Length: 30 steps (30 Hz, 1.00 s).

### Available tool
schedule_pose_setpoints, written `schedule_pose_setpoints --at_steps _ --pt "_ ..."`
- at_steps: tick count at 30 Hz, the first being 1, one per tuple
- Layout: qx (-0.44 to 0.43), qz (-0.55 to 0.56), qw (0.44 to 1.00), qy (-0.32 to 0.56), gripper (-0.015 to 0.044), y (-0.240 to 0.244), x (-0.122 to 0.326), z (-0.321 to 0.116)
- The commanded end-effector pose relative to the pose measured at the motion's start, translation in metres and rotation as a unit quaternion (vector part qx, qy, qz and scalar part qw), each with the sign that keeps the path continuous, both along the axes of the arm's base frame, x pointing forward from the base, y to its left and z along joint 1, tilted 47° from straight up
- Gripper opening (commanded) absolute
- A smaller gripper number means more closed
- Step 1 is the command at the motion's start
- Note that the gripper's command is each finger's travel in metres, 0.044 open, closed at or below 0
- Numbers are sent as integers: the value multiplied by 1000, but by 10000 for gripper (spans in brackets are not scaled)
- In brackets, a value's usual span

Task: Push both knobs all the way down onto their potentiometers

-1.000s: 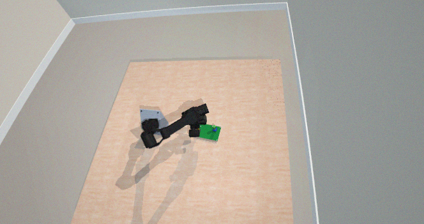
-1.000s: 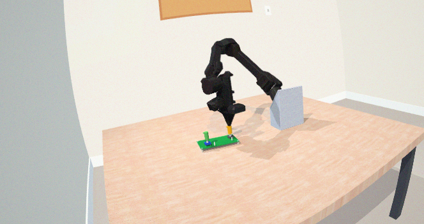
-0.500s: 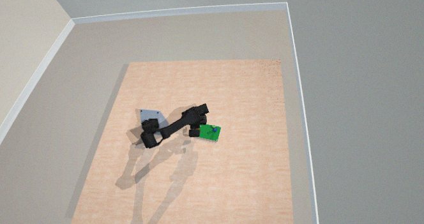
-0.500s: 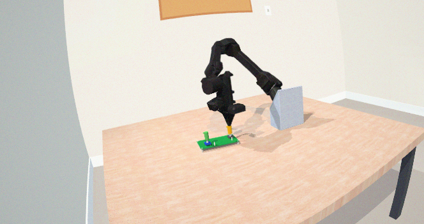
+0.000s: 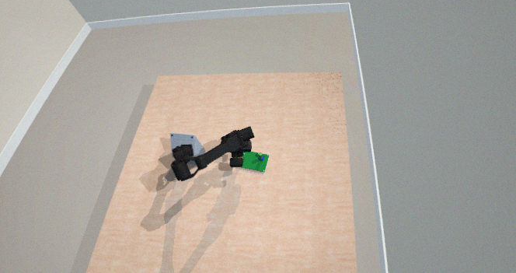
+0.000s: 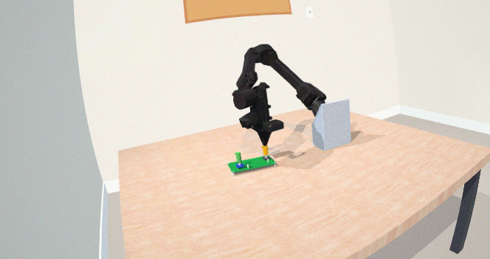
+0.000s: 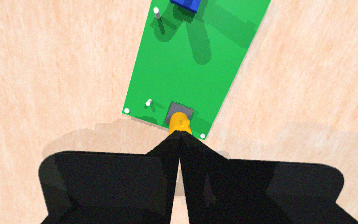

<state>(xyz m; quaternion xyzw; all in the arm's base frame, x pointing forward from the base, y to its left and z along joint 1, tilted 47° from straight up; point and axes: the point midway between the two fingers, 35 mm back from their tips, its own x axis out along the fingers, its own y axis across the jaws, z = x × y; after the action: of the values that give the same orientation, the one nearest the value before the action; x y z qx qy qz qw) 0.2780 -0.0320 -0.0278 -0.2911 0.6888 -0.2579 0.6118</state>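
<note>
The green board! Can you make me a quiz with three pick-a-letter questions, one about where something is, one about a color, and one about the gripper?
1. Where is the orange knob?
A) on the floor
B) right under the gripper's fingertips
C) on the blue potentiometer

2. What color is the knob on the blue potentiometer?
A) green
B) red
C) white

3. How are the gripper's fingers?
A) wide apart
B) squeezing the green knob
C) closed together

1 B: the fingertips come down over the orange knob.
2 A: a green knob stands above the blue potentiometer.
3 C: the tips of the gripper meet.
</note>
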Motion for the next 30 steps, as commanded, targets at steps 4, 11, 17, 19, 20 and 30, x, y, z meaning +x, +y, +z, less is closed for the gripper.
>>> schedule_pose_setpoints --at_steps 4,11,17,19,20,30 --pt "-3 2 1000 2 0 -3 0 -2" --pt "-3 2 1000 2 0 -3 0 -2" --pt "-3 2 1000 2 0 -4 0 -4" --pt "-3 2 1000 2 0 -4 0 -4" --pt "-3 2 1000 2 0 -4 0 -4" --pt "-3 2 1000 2 0 -5 0 -5"
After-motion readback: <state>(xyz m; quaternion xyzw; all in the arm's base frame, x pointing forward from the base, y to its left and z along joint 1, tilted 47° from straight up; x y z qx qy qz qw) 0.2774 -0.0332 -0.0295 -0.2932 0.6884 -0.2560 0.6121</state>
